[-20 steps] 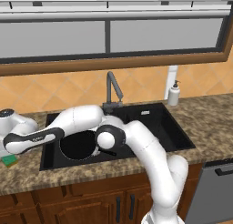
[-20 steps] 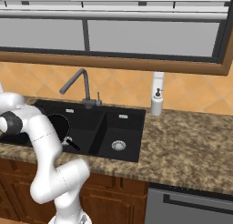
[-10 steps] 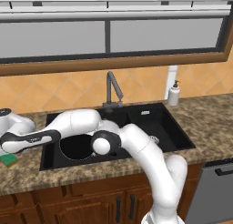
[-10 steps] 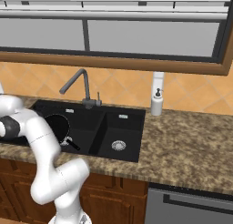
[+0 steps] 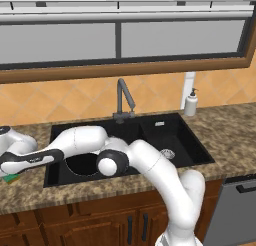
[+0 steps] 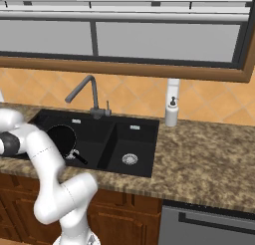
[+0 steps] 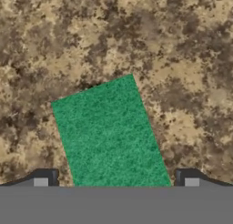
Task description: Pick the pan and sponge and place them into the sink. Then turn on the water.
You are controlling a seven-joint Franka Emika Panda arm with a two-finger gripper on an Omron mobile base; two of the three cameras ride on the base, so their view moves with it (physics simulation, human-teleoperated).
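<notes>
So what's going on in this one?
The arm reaches left over the counter, its gripper poised over the green sponge with jaws open on either side, nothing gripped yet. The pan already lies in the sink. No water runs from the faucet.

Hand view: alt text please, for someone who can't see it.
A flat green sponge lies on a speckled brown granite counter, seen from straight above and turned slightly askew. The open gripper is over it, one dark fingertip at each side of the sponge's near end, neither visibly touching it.
</notes>
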